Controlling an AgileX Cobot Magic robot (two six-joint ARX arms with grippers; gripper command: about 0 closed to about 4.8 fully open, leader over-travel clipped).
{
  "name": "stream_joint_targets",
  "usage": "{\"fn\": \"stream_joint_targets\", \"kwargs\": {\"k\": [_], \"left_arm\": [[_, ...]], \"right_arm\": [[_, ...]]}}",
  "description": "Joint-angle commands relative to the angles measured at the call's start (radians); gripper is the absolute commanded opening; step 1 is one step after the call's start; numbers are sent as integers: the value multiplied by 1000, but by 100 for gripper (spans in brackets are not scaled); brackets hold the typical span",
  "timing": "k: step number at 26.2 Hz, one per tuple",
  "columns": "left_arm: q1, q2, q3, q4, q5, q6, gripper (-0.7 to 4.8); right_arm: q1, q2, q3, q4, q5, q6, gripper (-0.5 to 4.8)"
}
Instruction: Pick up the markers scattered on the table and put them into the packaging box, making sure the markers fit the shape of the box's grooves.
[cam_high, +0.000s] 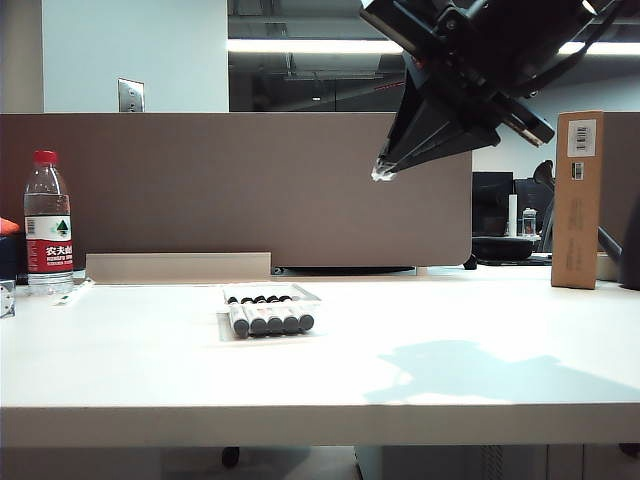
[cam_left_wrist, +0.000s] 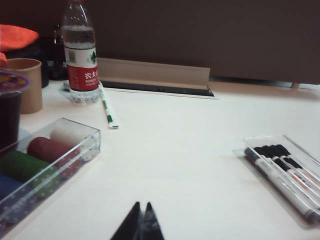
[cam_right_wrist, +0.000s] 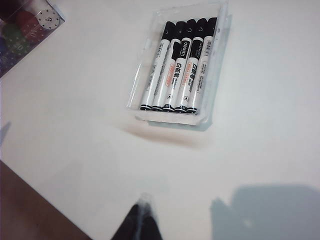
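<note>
Markers, five of them, lie side by side in the grooves of the clear packaging box, black caps all at one end, printed white barrels parallel. The box rests flat on the white counter, near its middle in the exterior view.

The right end effector hangs high above the counter with its black fingers clenched together and nothing between them; in its wrist view the box lies ahead of the fingertips and well below them, well apart, with bare counter between. In the exterior view the same end effector points down and to the left, its tip above and to the right of the box and the markers.

The left end effector is also clenched and empty, its two dark fingertips pressed into a single point high over the counter. From it, the box and markers lie ahead and off to the right, apart from the fingers. Ahead and to the left of it stands a water bottle with a red label, a green-and-white wrapped straw lying just beside its base. Nearer on the left sits a clear plastic case of coloured poker chips, and beyond that a brown paper cup.

A tall brown cardboard box with barcode labels stands at the far right of the counter, beyond the right end effector.
</note>
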Motion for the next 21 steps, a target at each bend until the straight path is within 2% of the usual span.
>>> {"fn": "stream_joint_targets", "kwargs": {"k": [1, 4, 11, 21], "left_arm": [[42, -43, 4, -36, 0, 3, -5], [70, -89, 4, -67, -1, 3, -5], [73, -89, 4, -81, -1, 8, -5], [73, -89, 4, -90, 19, 84, -5]], "right_arm": [[0, -4, 3, 13, 2, -5, -8], [0, -4, 3, 13, 2, -5, -8], [0, -4, 3, 13, 2, -5, -8], [0, -4, 3, 13, 2, -5, -8]]}}
